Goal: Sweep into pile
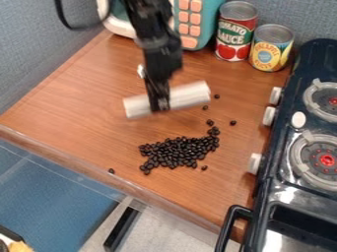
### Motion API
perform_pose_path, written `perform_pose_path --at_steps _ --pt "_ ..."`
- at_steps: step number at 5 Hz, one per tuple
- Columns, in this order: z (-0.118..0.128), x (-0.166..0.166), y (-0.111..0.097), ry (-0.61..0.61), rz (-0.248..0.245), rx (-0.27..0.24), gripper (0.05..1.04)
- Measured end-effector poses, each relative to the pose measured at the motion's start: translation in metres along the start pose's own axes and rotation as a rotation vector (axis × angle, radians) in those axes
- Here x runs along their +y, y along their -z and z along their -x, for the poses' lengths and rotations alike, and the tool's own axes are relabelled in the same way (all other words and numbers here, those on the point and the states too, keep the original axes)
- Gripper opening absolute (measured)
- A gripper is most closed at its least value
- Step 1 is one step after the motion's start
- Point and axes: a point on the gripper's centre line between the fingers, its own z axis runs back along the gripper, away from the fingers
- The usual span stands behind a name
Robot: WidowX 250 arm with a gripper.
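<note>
My gripper (160,107) is at the upper middle of the counter, shut on a white cylinder-like sweeping piece (189,94) that sticks out to both sides of it. Just below, toward the counter's front, dark beans (176,151) lie in an uneven cluster, apart from the white piece. Several stray beans lie above and right of the cluster, one of them a single bean (233,122) toward the stove. Another loose bean (111,171) rests near the front left edge.
The toy stove (299,133) borders the wooden counter (79,108) on the right, its knobs facing the beans. At the back stand a tomato sauce can (235,32), a pineapple can (270,47) and a teal toy microwave (209,19). The counter's front edge drops off at lower left.
</note>
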Motion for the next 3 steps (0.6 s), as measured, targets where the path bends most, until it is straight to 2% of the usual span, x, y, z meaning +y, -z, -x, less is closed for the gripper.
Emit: perform_pose_path --at_steps 1,2,3 --pt "0.005 0.039 -0.028 -0.071 -0.056 -0.049 0.372" --pt "0.008 0.065 -0.012 -0.112 -0.038 -0.015 0.372" --pt "0.003 0.081 0.014 -0.141 -0.024 0.031 0.372"
